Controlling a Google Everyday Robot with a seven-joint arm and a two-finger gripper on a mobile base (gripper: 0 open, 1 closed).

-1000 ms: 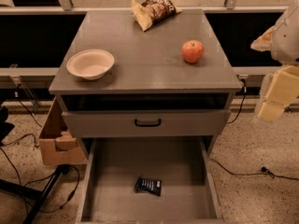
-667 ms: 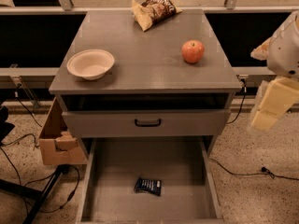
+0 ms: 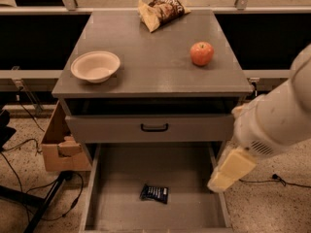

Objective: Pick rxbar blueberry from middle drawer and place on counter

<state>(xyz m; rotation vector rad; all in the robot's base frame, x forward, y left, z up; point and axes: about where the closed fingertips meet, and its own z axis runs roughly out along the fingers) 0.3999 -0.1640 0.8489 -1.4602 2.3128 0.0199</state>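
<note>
The rxbar (image 3: 154, 193) is noted as a small, flat, dark-blue rectangular wrapper with pale lettering, set slightly askew. It is found lying flat on the floor of the drawer (image 3: 116, 178), toward 6 o'clock of the view and apart from every wall. The drawer is seen pulled out beneath a grey front (image 3: 112, 128) fitted with a black handle. Its floor is plain, smooth and grey, bounded by low side walls.

The arm (image 3: 277, 115) is recorded entering from 3 o'clock as a thick, rounded white casing sloped down toward 7 o'clock. The gripper (image 3: 219, 181), a pale yellow blocky piece, is held over the drawer's right wall, at 3 o'clock of the rxbar and well apart from it. It is spread fully open.

The counter (image 3: 155, 76) is observed as a matte grey square top with a thin edge. Three items are borne on it:
- A round, glossy red apple (image 3: 201, 53) is placed at 2 o'clock.
- A shallow, pale round bowl (image 3: 95, 66) is placed at 9 o'clock.
- A crinkled yellow-brown bag (image 3: 160, 8) is laid at 12 o'clock, at the far edge.

A brown cardboard box (image 3: 60, 144) is set on speckled flooring at 9 o'clock of the drawer.
</note>
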